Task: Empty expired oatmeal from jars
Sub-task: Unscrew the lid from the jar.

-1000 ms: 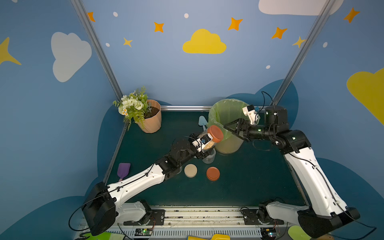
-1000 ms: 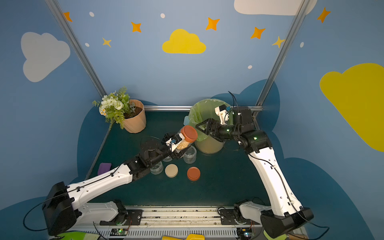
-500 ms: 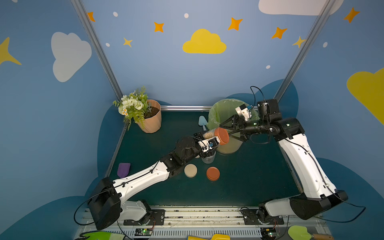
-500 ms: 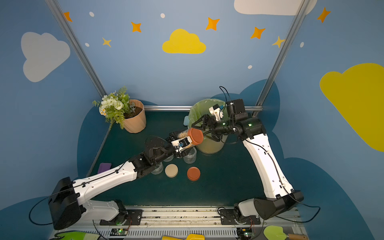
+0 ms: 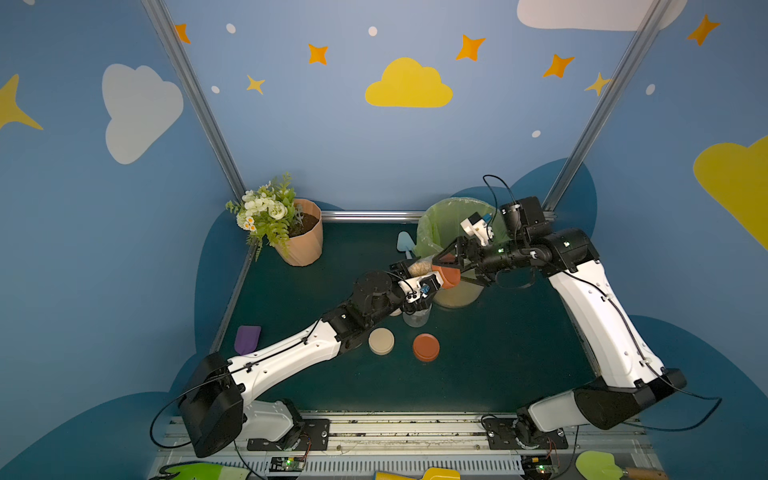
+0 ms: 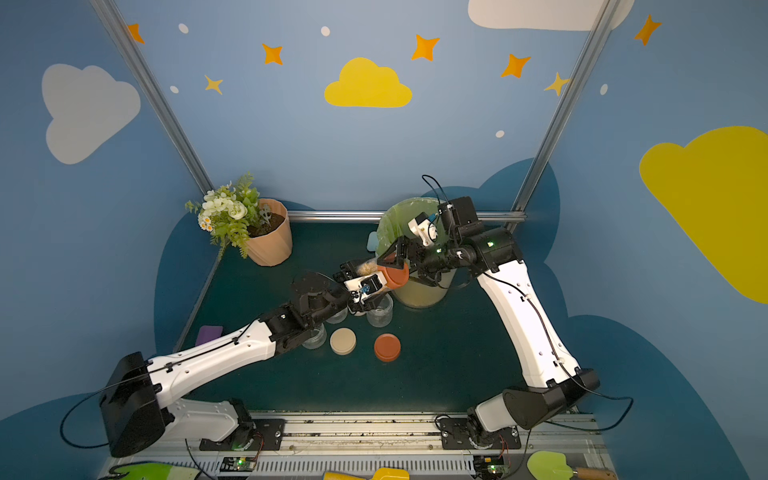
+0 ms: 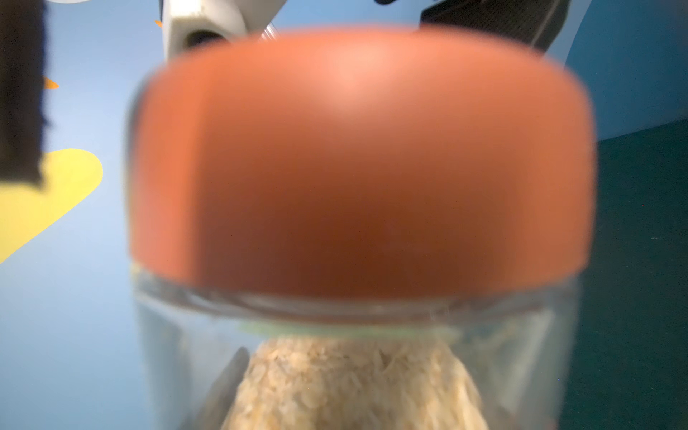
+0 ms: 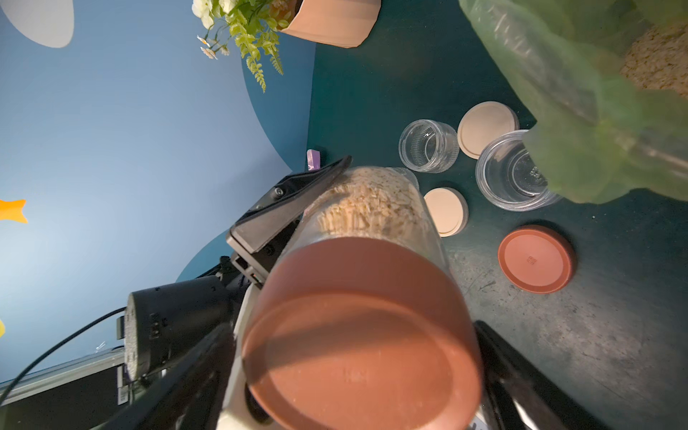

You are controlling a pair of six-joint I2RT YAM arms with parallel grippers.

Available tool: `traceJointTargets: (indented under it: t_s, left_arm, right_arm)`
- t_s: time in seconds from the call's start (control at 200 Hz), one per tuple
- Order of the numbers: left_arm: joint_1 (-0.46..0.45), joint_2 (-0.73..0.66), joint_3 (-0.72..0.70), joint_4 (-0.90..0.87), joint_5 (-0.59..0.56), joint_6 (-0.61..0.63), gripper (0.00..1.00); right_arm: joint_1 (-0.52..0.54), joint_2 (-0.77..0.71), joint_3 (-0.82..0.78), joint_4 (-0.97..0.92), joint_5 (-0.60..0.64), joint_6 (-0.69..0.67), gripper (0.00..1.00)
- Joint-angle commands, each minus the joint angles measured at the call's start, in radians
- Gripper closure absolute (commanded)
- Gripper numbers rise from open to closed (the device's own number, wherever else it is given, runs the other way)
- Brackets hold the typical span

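Work seemingly stood at uncapping: the left gripper clamped the jar of oatmeal, tilted aloft before the bin at the table's far edge. The right gripper straddled its red lid, jaws wide, holding nothing. Next: close, then twist. Empty jars crowded below; the near edge lay free.

Blue walls are painted with a yellow cloud, a white cloud and orange stars. Aluminium posts are set in the corners beyond the jaws. Below the jaws a dark green counter is laid, scuffed in places.
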Motion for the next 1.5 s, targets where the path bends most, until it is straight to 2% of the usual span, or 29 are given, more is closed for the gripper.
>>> traceJointTargets:
  t_s: [0.0,0.19,0.36,0.415,0.526,0.586,0.646,0.721,0.796,0.916,1.026,1.156,1.357,1.452,1.492]
  left_arm:
    - [-0.003,-0.020,0.047,0.097,0.002,-0.009,0.97]
    - [-0.005,-0.019,0.046,0.088,0.001,-0.011,0.97]
    - [-0.004,-0.053,0.047,0.031,0.039,-0.080,0.97]
    - [-0.001,-0.067,0.037,0.029,0.075,-0.114,0.97]
    - [0.022,-0.095,0.032,-0.002,0.193,-0.206,0.97]
    - [0.047,-0.106,0.031,-0.011,0.293,-0.272,0.97]
    - [0.071,-0.113,0.017,0.010,0.370,-0.340,0.97]
    - [0.098,-0.122,-0.004,0.054,0.438,-0.418,0.97]
    - [0.111,-0.127,-0.015,0.078,0.483,-0.468,0.97]
    - [0.115,-0.123,-0.009,0.074,0.530,-0.494,0.97]
    - [0.116,-0.118,-0.010,0.075,0.552,-0.502,0.97]
    - [0.115,-0.116,-0.022,0.084,0.558,-0.513,0.97]
    - [0.116,-0.118,-0.027,0.075,0.552,-0.508,0.97]
    - [0.118,-0.118,-0.031,0.063,0.552,-0.499,0.97]
    - [0.120,-0.118,-0.030,0.056,0.558,-0.499,0.97]
  right_arm:
    - [0.016,0.013,0.028,-0.047,0.034,-0.040,0.04]
    - [0.034,0.027,0.071,-0.086,0.091,-0.088,0.08]
    - [0.044,0.013,0.080,-0.082,0.160,-0.186,0.25]
    - [0.052,-0.003,0.055,-0.048,0.148,-0.216,0.30]
    - [0.075,-0.015,0.018,-0.001,0.064,-0.273,0.33]
    - [0.091,-0.011,0.025,0.002,-0.012,-0.352,0.34]
    - [0.112,-0.002,0.055,-0.026,-0.033,-0.449,0.38]
    - [0.140,0.007,0.083,-0.090,-0.049,-0.606,0.39]
    - [0.182,0.008,0.106,-0.170,-0.008,-0.767,0.36]
    - [0.234,0.012,0.111,-0.250,0.094,-0.961,0.31]
    - [0.240,0.025,0.119,-0.311,0.120,-1.092,0.31]
    - [0.240,0.038,0.142,-0.335,0.193,-1.156,0.30]
    - [0.238,0.057,0.185,-0.379,0.222,-1.238,0.29]
    - [0.227,0.051,0.171,-0.382,0.225,-1.274,0.26]
    - [0.223,0.048,0.166,-0.375,0.225,-1.274,0.21]
